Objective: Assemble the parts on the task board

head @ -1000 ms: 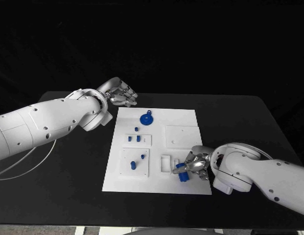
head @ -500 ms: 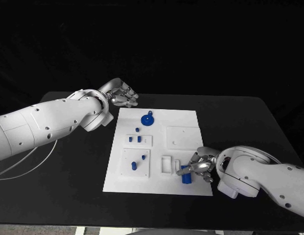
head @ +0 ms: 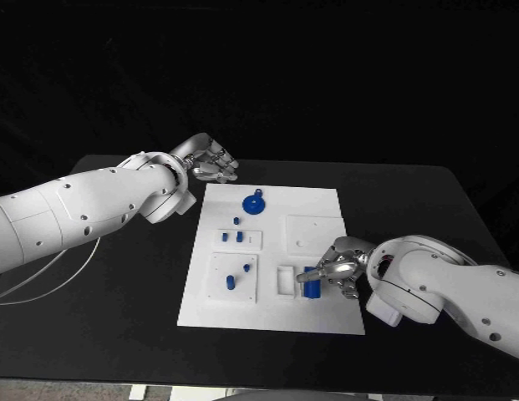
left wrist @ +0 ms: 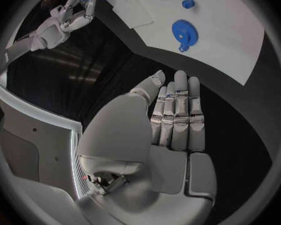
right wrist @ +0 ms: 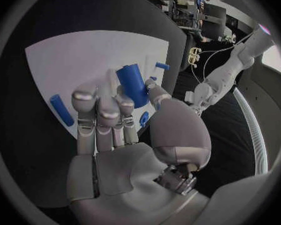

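Observation:
The white task board [head: 311, 201] lies mid-table. My right hand [head: 336, 271] hovers over its near right part and pinches a blue cylinder [head: 311, 289] [right wrist: 133, 85] between thumb and fingers, just beside a white slot block [head: 286, 281]. A blue peg [right wrist: 61, 110] lies flat on the board near the fingertips [right wrist: 84, 92]. My left hand [head: 212, 160] [left wrist: 173, 119] floats off the board's far left corner, fingers straight and holding nothing. A round blue part [head: 253, 203] [left wrist: 183, 32] sits at the far end of the board.
Small blue pieces [head: 231, 236] stand in a square plate left of centre, and two more [head: 233, 282] in the plate farther from me. A plain white square plate [head: 313, 232] lies on the board's right side. Black table [head: 114, 276] surrounds the board.
My right hand has carried the blue cylinder away from the board's front edge, a little farther in beside the slot block. The left hand has stayed put.

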Tool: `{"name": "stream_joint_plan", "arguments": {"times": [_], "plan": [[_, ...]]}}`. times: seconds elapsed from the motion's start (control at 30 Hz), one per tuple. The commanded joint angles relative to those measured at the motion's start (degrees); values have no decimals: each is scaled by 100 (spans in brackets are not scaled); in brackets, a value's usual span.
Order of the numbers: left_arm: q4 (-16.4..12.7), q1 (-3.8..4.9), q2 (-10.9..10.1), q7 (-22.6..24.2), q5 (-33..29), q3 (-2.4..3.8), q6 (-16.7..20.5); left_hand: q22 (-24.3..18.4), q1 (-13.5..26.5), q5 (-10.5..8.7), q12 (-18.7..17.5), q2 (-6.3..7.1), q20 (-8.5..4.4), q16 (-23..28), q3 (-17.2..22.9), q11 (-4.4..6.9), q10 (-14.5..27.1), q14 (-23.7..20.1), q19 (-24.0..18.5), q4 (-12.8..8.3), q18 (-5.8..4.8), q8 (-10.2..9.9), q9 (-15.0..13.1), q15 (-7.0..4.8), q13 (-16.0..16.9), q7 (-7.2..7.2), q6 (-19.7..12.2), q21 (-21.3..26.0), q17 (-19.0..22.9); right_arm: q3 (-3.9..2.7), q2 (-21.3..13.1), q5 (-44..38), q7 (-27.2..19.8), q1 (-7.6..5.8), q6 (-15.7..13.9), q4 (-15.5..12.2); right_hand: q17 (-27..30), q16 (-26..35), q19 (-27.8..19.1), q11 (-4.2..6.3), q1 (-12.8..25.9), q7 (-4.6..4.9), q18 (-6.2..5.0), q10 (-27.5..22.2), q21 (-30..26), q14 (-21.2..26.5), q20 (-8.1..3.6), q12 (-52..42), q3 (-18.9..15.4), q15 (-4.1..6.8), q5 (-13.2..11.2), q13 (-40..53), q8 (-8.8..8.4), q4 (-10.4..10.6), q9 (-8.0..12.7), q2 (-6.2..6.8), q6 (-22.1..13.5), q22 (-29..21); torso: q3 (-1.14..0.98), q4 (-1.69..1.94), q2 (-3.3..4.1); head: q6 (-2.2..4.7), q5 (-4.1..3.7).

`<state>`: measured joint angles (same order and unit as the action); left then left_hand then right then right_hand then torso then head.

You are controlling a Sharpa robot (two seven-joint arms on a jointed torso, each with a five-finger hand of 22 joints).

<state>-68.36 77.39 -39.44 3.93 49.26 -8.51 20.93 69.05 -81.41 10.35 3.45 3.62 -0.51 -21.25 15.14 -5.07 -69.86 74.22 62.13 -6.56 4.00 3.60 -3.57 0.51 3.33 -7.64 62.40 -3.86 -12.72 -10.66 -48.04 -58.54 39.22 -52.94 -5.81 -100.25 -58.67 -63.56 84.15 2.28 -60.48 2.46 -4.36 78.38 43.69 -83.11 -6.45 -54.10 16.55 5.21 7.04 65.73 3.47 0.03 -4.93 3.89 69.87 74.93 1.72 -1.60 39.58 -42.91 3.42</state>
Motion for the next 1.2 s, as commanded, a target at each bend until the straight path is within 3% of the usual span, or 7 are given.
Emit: {"name": "stream_joint_plan", "arguments": {"times": [0.03,0.27,0.57,0.67,0.87,1.2], "plan": [[-6,4,21,-12,-31,3,-68,-4,27,-6,-4,38,20,-9,5,12,45,3,39,36,-55,-1,-6,30,0,13,-34,3,-7,-4,99,188,45,-51,-25,73,-9,21,294,38,-32,-15,77,-7,5,3,-37,37,-15,33,-27,-6,19,57,6,1,51,68,-1,3,2,-3,10],[-2,5,37,-29,-31,2,-82,-16,35,-7,-4,37,22,-11,9,11,49,0,40,55,-54,-1,-6,33,0,12,-36,5,-8,30,298,211,122,-157,80,276,-15,32,293,34,-57,-11,77,-12,-8,3,-34,49,-65,29,-43,-17,17,175,5,30,48,74,-2,-2,6,2,41],[5,5,55,-57,-30,1,-117,-16,35,-7,-4,37,22,-11,9,11,49,0,40,55,-54,-1,-6,33,0,12,-36,5,-8,199,491,280,182,-260,288,470,-10,47,290,31,-18,-7,77,-27,-8,6,-33,81,-122,28,-60,-39,18,226,4,31,45,83,-7,-5,8,-4,75],[6,6,60,-77,-24,1,-145,-16,35,-7,-4,37,22,-11,9,11,49,0,40,55,-54,-1,-6,33,0,12,-36,5,-8,272,536,286,195,-300,422,515,-1,75,288,27,-6,1,76,-41,-34,8,-30,111,-321,27,-70,-66,21,209,0,-60,39,93,-7,-4,9,-11,83],[9,6,67,-100,-19,-1,-172,-34,36,-13,-5,44,25,-12,11,8,65,-4,41,74,-54,-2,-6,35,0,12,-43,6,-9,365,592,301,206,-336,520,560,-6,86,289,29,-11,-7,77,-47,-51,7,-32,134,-407,28,-57,-90,19,174,0,-101,44,102,-7,-9,12,-17,110],[12,6,73,-106,-18,-1,-182,-60,29,-10,-3,50,26,-15,16,6,71,-4,45,94,-53,0,-6,36,0,11,-46,4,-9,409,674,243,207,-352,459,622,-5,95,290,31,7,-8,79,-46,-51,6,-34,149,-435,30,-61,-108,18,185,-1,-100,51,111,-7,-7,11,-5,139]]}}
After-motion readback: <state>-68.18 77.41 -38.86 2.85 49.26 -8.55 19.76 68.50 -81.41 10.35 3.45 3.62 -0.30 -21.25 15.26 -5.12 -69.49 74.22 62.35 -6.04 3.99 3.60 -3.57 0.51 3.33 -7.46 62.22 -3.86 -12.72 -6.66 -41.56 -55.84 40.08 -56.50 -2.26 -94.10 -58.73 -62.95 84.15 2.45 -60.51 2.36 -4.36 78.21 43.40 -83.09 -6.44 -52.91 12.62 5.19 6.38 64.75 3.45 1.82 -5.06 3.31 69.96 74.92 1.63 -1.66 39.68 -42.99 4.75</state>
